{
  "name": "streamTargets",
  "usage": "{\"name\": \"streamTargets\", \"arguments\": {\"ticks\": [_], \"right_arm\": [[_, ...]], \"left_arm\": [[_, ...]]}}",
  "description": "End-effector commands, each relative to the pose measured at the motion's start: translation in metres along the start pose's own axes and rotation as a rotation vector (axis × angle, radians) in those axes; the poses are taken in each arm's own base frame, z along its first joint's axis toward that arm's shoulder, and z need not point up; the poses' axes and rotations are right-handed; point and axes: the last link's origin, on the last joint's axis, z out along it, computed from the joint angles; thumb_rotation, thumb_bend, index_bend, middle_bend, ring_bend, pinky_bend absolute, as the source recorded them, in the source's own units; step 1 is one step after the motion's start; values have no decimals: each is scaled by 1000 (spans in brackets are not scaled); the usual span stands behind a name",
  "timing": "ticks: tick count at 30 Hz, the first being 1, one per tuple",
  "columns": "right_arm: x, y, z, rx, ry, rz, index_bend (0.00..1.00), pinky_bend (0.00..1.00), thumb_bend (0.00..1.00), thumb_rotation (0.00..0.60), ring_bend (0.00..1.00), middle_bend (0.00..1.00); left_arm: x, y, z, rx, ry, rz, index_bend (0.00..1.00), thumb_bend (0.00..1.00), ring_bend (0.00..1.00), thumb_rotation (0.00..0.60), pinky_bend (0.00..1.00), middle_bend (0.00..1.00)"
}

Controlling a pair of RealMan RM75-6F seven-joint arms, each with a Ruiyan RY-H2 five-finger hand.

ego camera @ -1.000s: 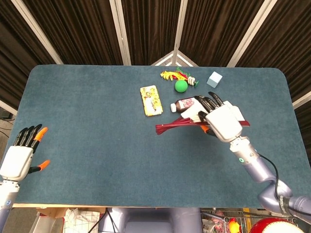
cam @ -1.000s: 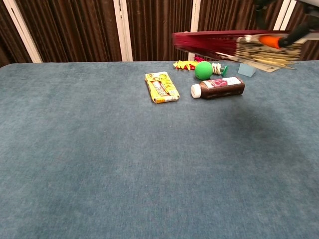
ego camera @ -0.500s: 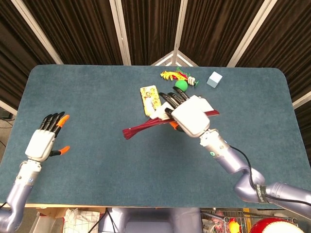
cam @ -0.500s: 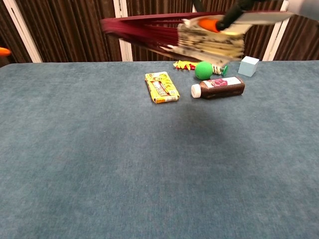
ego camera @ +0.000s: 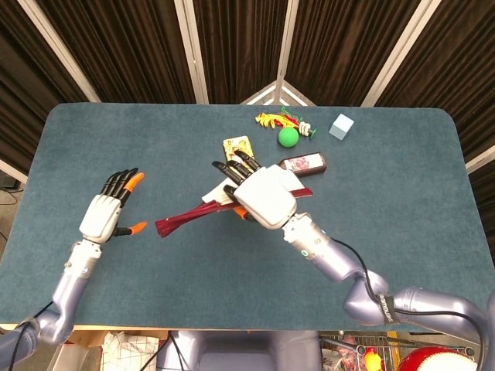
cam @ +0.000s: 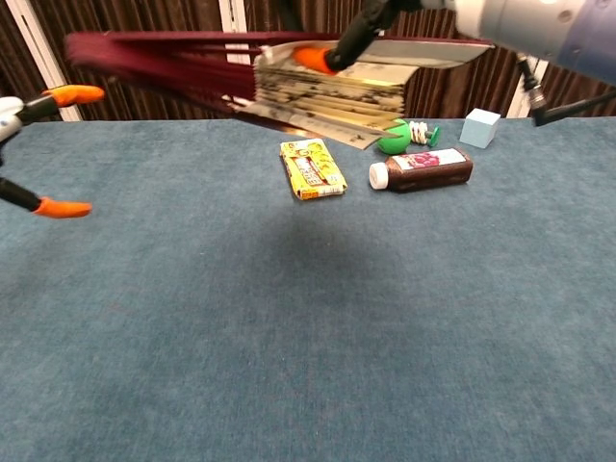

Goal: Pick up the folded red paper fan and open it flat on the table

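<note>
The folded red paper fan (ego camera: 189,219) (cam: 173,65) hangs in the air over the middle of the table, its red ribs pointing left and its printed paper folds near the grip. My right hand (ego camera: 259,192) holds it at that paper end (cam: 332,89). My left hand (ego camera: 110,211) is raised at the left with fingers spread and nothing in them; its orange fingertips (cam: 72,94) enter the chest view at the left edge, a short way from the fan's rib tips.
On the blue table (ego camera: 116,139) lie a yellow packet (cam: 312,168), a brown bottle (cam: 423,169) on its side, a green ball (ego camera: 288,137), a small colourful toy (ego camera: 272,119) and a pale blue cube (cam: 480,126), all at the back centre and right.
My right hand has carried the fan leftward across the table, from the right side to the middle. My left hand has moved right toward the fan's tip.
</note>
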Motion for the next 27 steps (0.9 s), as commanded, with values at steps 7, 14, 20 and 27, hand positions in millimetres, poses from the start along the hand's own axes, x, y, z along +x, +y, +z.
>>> {"name": "streamTargets", "arguments": {"ticks": [7, 14, 20, 27], "right_arm": [[-1, -28, 5, 28, -6, 61, 788, 154, 442, 600, 223, 181], [8, -39, 5, 37, 13, 80, 788, 154, 442, 600, 223, 181], [15, -42, 4, 32, 24, 109, 788, 154, 442, 600, 223, 181], [20, -42, 1, 26, 29, 111, 788, 154, 442, 600, 224, 181]], "left_arm": [[-28, 24, 20, -40, -11, -127, 95, 128, 0, 600, 0, 0], [-49, 46, 28, -89, 37, -225, 167, 187, 0, 600, 0, 11], [-57, 63, 34, -122, 93, -320, 221, 199, 0, 600, 0, 63], [-65, 89, 39, -180, 175, -426, 235, 199, 0, 600, 0, 73]]}}
